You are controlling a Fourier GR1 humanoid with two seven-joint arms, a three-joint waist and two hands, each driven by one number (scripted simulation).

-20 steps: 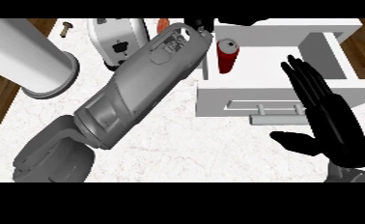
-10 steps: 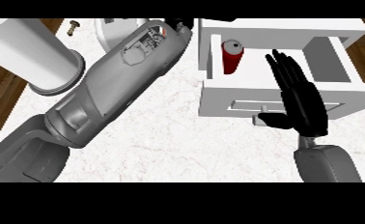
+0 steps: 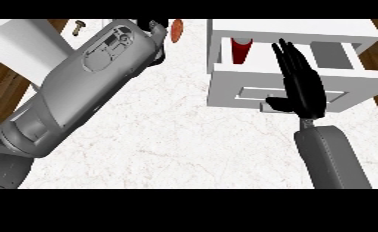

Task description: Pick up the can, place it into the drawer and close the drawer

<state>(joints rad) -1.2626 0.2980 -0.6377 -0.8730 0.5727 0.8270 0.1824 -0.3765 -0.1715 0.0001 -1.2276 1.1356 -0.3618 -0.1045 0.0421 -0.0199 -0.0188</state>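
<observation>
The red can (image 3: 241, 50) stands upright inside the open white drawer (image 3: 227, 83), near its left wall. My right hand (image 3: 301, 87) is open, fingers straight and pointing away from me, lying over the drawer's front panel and inner right part, to the right of the can and apart from it. My left forearm crosses the view from the lower left to the top middle. Only dark bits of the left hand (image 3: 153, 26) show past its end, left of the drawer, and the rest is hidden.
A white cylinder (image 3: 26, 41) stands at the top left beside a small brown-capped object (image 3: 77, 25). An orange item (image 3: 177, 30) lies by the left hand. The marble counter (image 3: 184, 141) spreads in front of the drawer; brown floor (image 3: 11, 83) shows past its left edge.
My right hand has moved left and up over the drawer's front panel. The left forearm has swung toward the left and up in the view. The can has stayed in the drawer.
</observation>
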